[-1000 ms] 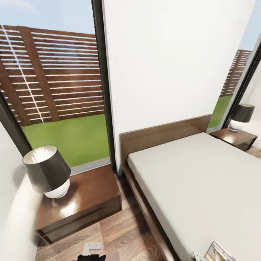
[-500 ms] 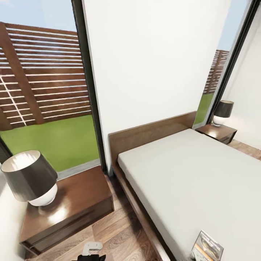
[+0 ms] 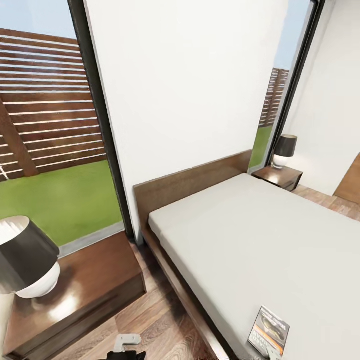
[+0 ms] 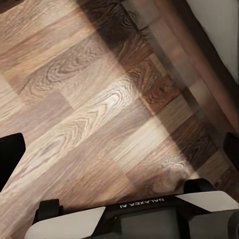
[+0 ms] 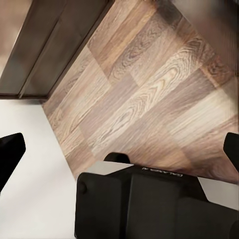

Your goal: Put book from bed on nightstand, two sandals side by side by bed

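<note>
The book [image 3: 270,330] lies flat on the light-grey mattress of the bed [image 3: 260,240], near the mattress's near corner by the head view's lower right edge. A dark-brown nightstand [image 3: 75,290] stands left of the bed. A second nightstand [image 3: 278,176] sits at the bed's far side. My left gripper [image 4: 119,154] hangs open over bare plank floor beside the bed's wooden base [image 4: 199,84]. My right gripper [image 5: 119,152] is open too, above the floor close to the near nightstand [image 5: 45,40]. The sandals are out of view.
A black-shaded lamp [image 3: 25,262] takes up the left part of the near nightstand; a smaller-looking lamp [image 3: 285,150] stands on the far one. Tall dark-framed windows flank the white wall behind the headboard [image 3: 190,180]. A brown door [image 3: 350,182] is at the far right.
The head camera has turned to the right, so the whole scene slid left. The book now shows in full and the far nightstand sits further inside the picture.
</note>
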Controlling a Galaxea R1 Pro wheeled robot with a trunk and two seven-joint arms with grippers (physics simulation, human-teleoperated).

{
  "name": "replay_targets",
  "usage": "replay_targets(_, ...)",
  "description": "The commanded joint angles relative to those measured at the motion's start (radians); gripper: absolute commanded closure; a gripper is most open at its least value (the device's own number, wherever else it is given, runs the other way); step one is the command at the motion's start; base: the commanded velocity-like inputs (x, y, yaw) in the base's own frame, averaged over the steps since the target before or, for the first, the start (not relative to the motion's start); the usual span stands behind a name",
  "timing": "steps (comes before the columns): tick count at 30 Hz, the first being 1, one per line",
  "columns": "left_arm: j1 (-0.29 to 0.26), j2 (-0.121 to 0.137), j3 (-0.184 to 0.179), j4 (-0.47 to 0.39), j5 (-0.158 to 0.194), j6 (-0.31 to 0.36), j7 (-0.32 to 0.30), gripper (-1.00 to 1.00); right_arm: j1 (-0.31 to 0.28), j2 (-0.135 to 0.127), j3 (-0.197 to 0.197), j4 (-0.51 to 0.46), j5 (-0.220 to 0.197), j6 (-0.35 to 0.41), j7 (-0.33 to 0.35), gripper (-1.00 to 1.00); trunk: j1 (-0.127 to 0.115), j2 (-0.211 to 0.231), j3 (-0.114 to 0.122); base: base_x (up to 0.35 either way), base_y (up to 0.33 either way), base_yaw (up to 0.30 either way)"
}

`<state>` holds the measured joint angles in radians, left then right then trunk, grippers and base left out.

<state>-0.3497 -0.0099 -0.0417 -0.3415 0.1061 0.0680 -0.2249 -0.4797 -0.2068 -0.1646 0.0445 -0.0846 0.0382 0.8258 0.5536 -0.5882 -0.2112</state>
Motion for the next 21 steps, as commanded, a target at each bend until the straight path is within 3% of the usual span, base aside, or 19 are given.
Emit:
replay_targets(1,0.000,0.001,-0.004,-0.002,0.011,0.007,-0.001,-1.00,-0.002,0.000,-0.001,0.004,-0.009,0.004,0.004,-1.00,0.000,-0.002,-0.002,0.000,0.000,-0.220)
replay_targets(21,0.000,0.001,-0.004,-0.002,0.010,0.007,-0.001,-1.00,-0.002,0.000,-0.001,0.003,-0.009,0.003,0.004,-1.00,0.000,-0.002,-0.010,0.000,0.000,-0.220)
